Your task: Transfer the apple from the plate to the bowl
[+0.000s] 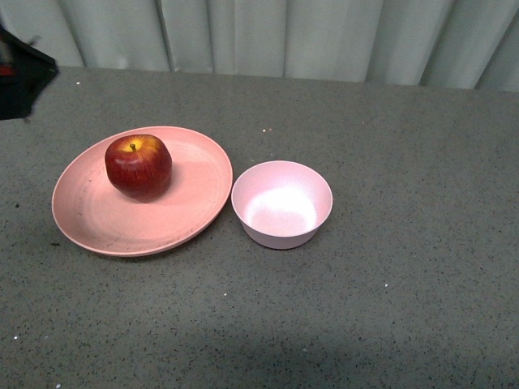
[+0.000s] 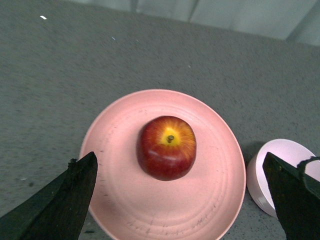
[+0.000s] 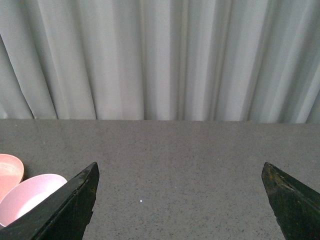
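Observation:
The dark red apple [image 1: 138, 167] with a yellow patch at its stem sits upright on the wide salmon-pink plate [image 1: 89, 212], left of centre on the table. The small pale pink bowl [image 1: 281, 203] stands empty just right of the plate. In the left wrist view my left gripper [image 2: 180, 165] is open above the plate [image 2: 125, 200], jaws spread wide either side of the apple [image 2: 166, 147], not touching it; the bowl [image 2: 280, 165] shows beside one jaw. My right gripper [image 3: 180, 172] is open and empty over bare table, with the bowl [image 3: 27, 197] and plate edge [image 3: 9, 170] off to one side.
The grey speckled table [image 1: 405, 308] stretches around the dishes. A pale pleated curtain [image 1: 284, 36] hangs along its far edge. Part of my left gripper shows at the far left corner of the front view.

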